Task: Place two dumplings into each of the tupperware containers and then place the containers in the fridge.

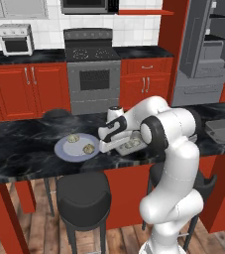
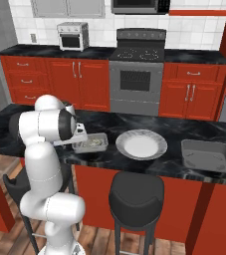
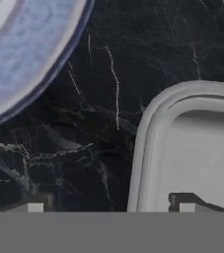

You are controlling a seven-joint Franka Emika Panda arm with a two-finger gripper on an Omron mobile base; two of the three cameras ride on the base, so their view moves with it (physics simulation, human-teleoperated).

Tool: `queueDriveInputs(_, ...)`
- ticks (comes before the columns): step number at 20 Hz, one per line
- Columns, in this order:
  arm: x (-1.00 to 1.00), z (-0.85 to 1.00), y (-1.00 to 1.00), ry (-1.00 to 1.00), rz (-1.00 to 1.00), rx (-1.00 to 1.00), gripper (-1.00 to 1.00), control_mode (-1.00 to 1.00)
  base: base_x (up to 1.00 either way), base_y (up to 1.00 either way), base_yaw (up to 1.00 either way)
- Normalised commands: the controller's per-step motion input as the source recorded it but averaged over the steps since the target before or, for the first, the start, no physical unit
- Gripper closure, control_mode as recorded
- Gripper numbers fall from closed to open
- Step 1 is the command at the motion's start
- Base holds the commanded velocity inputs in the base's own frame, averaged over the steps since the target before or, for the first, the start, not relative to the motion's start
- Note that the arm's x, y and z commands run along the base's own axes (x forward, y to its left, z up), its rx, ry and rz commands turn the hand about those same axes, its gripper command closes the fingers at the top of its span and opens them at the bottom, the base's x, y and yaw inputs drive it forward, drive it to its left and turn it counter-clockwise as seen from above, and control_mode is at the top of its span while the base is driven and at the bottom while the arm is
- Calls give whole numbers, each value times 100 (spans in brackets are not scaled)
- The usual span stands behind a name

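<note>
Two dumplings [image 1: 72,139] [image 1: 88,148] lie on the round pale blue plate [image 1: 64,151]. Next to the plate stands a grey tupperware container [image 1: 140,147] with dumplings [image 1: 132,144] in it; the right base view shows this container [image 2: 102,137] too. My gripper [image 3: 108,205] is low at the container's plate-side edge, open. Its rim [image 3: 145,148] runs between my fingertips: one [image 3: 32,205] is over the counter and the other [image 3: 187,201] is inside the container. The second container [image 1: 223,130] sits far to the right, with nothing visible in it. The fridge [image 1: 208,44] stands open at the back right.
The black marble island counter [image 1: 20,149] carries everything. A black stool [image 1: 84,193] stands under its front edge. Red cabinets, a grey oven [image 1: 94,79] and a toaster oven [image 1: 16,39] line the back wall.
</note>
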Motion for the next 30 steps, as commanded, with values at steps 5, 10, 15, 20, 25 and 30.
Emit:
queueDriveInputs(5,0,0,0,0,0,0,100,-100,0,0,0)
queueDriveInputs(10,0,0,0,0,0,0,100,-100,0,0,0)
queueDriveInputs(15,0,16,-3,-5,5,0,100,-100,0,0,0)
queueDriveInputs(20,-9,61,-25,-6,18,-2,100,-100,0,0,0)
queueDriveInputs(25,-28,39,-75,-2,30,-3,100,-100,0,0,0)
queueDriveInputs(30,-34,51,-48,7,36,-9,100,-100,0,0,0)
